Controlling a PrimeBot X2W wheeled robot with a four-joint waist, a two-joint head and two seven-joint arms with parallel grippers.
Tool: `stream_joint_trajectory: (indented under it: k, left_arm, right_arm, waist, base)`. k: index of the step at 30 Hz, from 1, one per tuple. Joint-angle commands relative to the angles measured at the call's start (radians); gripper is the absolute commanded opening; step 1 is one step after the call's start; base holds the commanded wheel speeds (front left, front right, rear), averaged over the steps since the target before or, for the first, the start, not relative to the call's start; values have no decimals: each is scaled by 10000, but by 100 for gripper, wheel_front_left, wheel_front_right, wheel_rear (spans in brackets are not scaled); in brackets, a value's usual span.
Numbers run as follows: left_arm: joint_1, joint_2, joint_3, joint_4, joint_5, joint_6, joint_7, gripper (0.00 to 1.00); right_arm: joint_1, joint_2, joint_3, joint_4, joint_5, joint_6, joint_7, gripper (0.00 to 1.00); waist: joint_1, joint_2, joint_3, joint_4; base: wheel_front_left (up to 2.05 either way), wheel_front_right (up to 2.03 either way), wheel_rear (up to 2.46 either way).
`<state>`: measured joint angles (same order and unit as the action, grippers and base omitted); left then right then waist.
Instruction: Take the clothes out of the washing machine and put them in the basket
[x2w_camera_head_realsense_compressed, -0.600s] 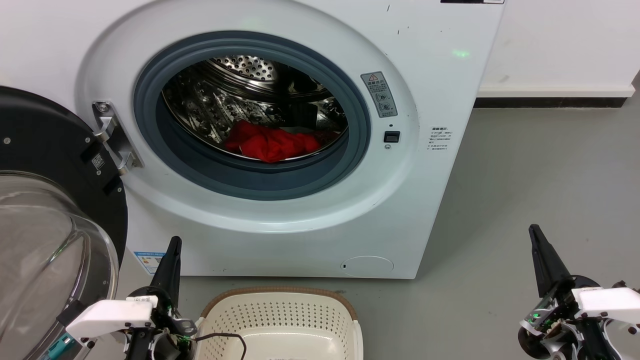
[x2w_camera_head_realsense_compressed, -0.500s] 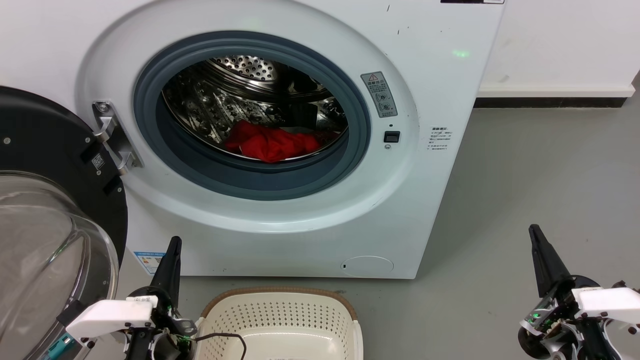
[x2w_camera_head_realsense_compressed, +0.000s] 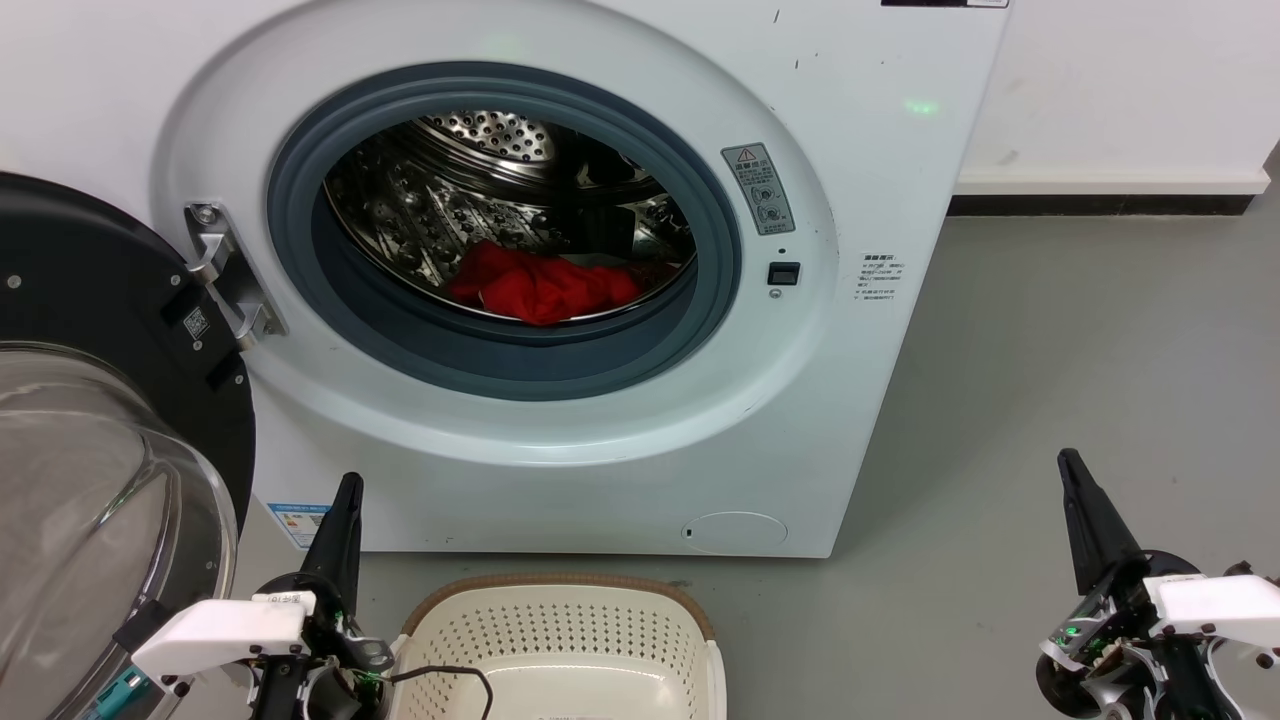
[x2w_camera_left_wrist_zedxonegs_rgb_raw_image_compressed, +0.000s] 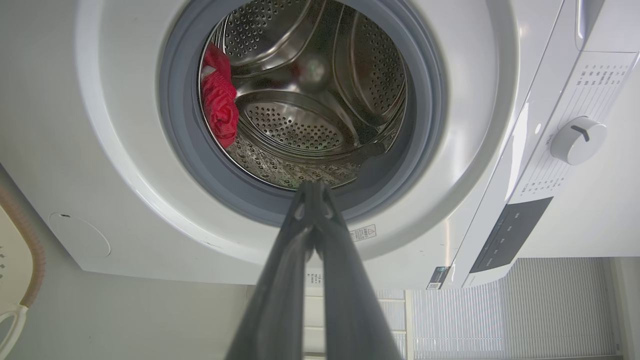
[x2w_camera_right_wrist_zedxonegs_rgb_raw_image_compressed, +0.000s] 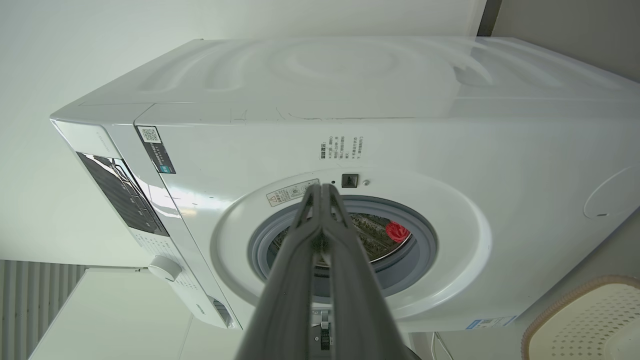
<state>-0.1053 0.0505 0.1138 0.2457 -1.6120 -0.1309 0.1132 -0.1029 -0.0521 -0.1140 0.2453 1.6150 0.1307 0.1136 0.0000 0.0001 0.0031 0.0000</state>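
The white washing machine (x2w_camera_head_realsense_compressed: 880, 150) stands ahead with its porthole open. Red clothes (x2w_camera_head_realsense_compressed: 540, 285) lie bunched at the bottom of the steel drum, also seen as clothes (x2w_camera_left_wrist_zedxonegs_rgb_raw_image_compressed: 220, 107) in the left wrist view and clothes (x2w_camera_right_wrist_zedxonegs_rgb_raw_image_compressed: 398, 231) in the right wrist view. The cream basket (x2w_camera_head_realsense_compressed: 560, 640) sits on the floor in front of the machine, empty as far as I see. My left gripper (x2w_camera_head_realsense_compressed: 347, 487) is shut, low at the basket's left side. Far to the right, over the floor, my right gripper (x2w_camera_head_realsense_compressed: 1068, 462) is shut too. Both hold nothing.
The machine's black-rimmed glass door (x2w_camera_head_realsense_compressed: 90, 450) swings open at the far left, close behind my left arm. Grey floor (x2w_camera_head_realsense_compressed: 1080, 340) stretches to the right of the machine up to a white wall with a dark skirting.
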Motion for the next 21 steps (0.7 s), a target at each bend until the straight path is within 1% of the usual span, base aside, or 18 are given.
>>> stream_joint_trajectory:
  k: [1,21]
  left_arm:
    - [-70,-13,21,-1,-20,-23,41,0]
    - [-70,-13,21,-1,-20,-23,41,0]
  right_arm:
    - [-120,28,9,13,-45,0,1,0]
    - [-120,28,9,13,-46,0,1,0]
  waist:
    - [0,-1,0,0]
    - [0,-1,0,0]
  base:
    - [0,0,0]
    - [0,0,0]
